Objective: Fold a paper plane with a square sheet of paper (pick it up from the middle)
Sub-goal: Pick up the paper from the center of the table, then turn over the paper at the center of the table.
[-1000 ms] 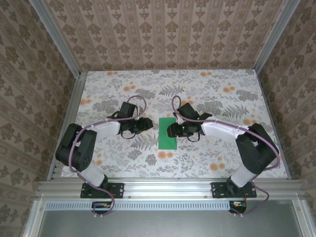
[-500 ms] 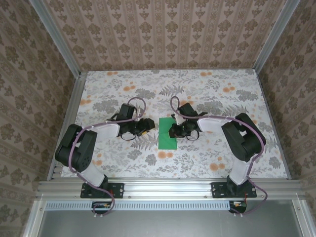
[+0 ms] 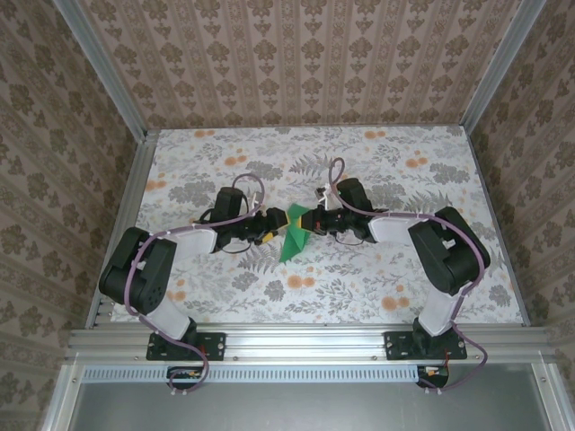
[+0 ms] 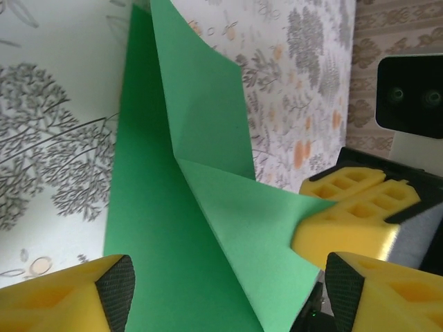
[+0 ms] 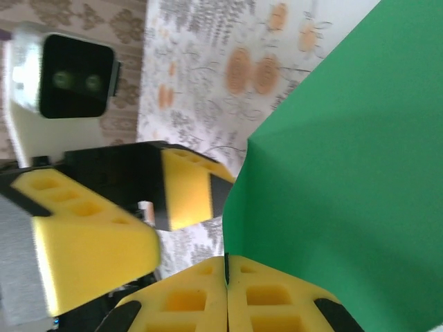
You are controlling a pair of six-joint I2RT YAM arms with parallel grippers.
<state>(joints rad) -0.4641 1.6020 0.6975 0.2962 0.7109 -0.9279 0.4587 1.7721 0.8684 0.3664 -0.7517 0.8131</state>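
The bright green paper (image 3: 291, 244), folded and creased, hangs tilted above the middle of the table, its lower point toward the near edge. My right gripper (image 3: 304, 219) is shut on its upper edge; in the right wrist view the yellow fingers (image 5: 277, 297) press together on the sheet's (image 5: 346, 173) rim. My left gripper (image 3: 275, 224) faces it from the left, open. In the left wrist view the paper (image 4: 180, 228) fills the gap between the black pads (image 4: 118, 287) without touching them. The right gripper's yellow fingers (image 4: 353, 214) pinch the paper's right corner.
The floral tablecloth (image 3: 377, 278) covers the table inside an aluminium frame (image 3: 305, 341). Patterned walls stand close at the left, right and back. Both arms reach in to the middle, tips nearly touching. The other wrist's camera (image 4: 410, 93) sits close ahead.
The right gripper shut on the paper's edge and lifted it off the table, shifting left. The left gripper moved right toward the paper and opened wider.
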